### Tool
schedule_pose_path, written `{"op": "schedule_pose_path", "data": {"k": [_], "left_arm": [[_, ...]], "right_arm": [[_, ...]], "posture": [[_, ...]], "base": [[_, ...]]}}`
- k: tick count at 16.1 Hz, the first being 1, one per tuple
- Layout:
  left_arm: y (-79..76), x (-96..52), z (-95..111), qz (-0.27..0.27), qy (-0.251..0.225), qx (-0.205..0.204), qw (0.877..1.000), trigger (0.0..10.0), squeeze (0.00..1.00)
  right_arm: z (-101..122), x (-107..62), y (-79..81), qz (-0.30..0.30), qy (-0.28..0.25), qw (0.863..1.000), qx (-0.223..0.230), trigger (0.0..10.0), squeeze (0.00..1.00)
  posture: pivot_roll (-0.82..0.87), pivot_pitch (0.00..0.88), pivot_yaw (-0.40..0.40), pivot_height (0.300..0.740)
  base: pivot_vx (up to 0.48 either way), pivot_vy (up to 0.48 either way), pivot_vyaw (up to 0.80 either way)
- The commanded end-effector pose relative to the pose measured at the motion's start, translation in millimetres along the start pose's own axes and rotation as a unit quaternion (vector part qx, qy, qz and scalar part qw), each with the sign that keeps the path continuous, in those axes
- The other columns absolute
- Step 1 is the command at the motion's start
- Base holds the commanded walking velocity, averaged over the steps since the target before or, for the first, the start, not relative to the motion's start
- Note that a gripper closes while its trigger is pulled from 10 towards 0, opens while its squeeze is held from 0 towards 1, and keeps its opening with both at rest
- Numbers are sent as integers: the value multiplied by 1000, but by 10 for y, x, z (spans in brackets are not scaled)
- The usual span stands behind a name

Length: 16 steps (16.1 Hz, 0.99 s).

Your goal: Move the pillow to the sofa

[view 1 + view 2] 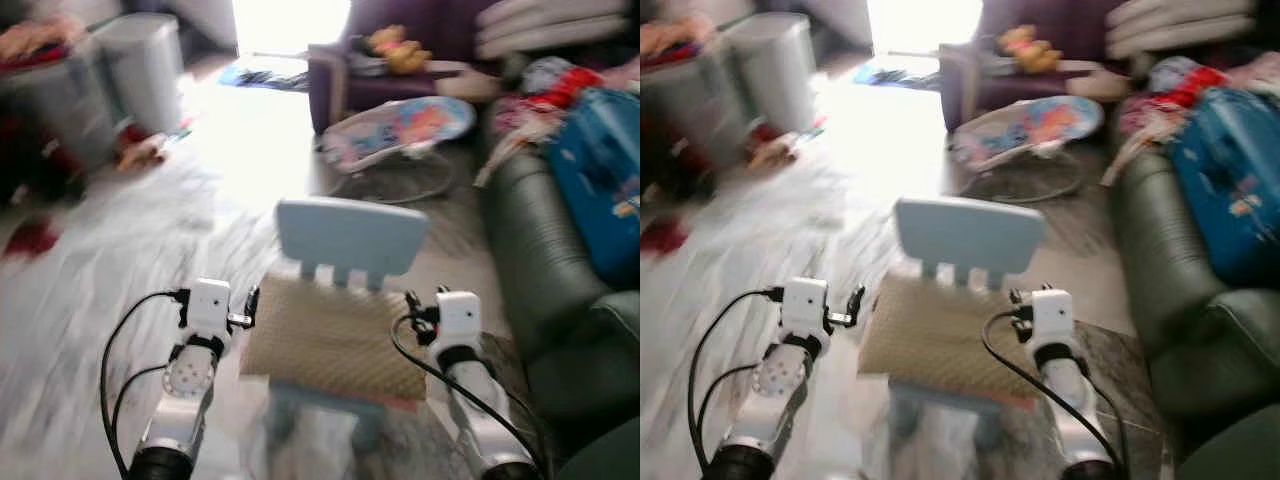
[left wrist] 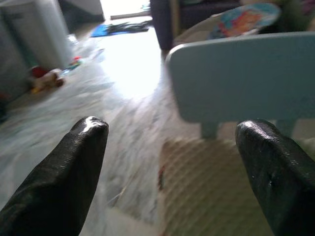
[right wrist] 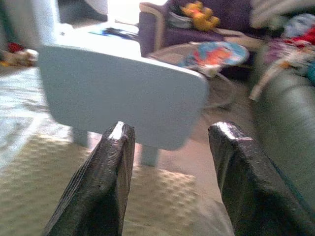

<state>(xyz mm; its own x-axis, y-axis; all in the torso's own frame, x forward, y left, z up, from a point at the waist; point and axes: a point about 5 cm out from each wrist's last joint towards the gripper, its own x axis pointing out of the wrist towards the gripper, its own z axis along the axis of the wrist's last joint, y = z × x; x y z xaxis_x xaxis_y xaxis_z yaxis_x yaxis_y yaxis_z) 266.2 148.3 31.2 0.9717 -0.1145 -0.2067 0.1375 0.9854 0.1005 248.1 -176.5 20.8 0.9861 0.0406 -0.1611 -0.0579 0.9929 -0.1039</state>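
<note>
As fingers [image 2: 74,172] spread, pillow [image 1: 335,335] (tan) lies between.

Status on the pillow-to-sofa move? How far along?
Done: both arms are out at the pillow, which lies on the light blue chair. In hand: the left gripper and right gripper are open at its two sides, nothing grasped yet. Left: grip, lift, carry to the dark green sofa on the robot's right.
</note>
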Motion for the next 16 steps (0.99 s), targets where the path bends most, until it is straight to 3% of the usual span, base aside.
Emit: {"op": "schedule_pose_path", "data": {"k": [1,4,12,16], "left_arm": [[-7,-5,-9,-6,2,4,1000,10000,0],[-17,-5,0,-12,-4,0,1000,10000,0],[-17,-7,-9,-14,-1,6,1000,10000,0],[-32,1,-1,-19,-1,17,1000,10000,0]], "right_arm": [[23,32,2,-1,-1,1000,7,10000,0],[23,35,2,-1,-2,1000,7,10000,0],[11,37,9,-1,2,1000,11,10000,0],[-1,49,12,-1,8,1000,13,10000,0]], "posture": [[-27,0,-16,740],[-29,0,-14,740],[-25,0,-14,740],[-25,0,-12,740]], "base": [[368,259,0],[369,166,0],[0,0,0],[0,0,-800]]}}
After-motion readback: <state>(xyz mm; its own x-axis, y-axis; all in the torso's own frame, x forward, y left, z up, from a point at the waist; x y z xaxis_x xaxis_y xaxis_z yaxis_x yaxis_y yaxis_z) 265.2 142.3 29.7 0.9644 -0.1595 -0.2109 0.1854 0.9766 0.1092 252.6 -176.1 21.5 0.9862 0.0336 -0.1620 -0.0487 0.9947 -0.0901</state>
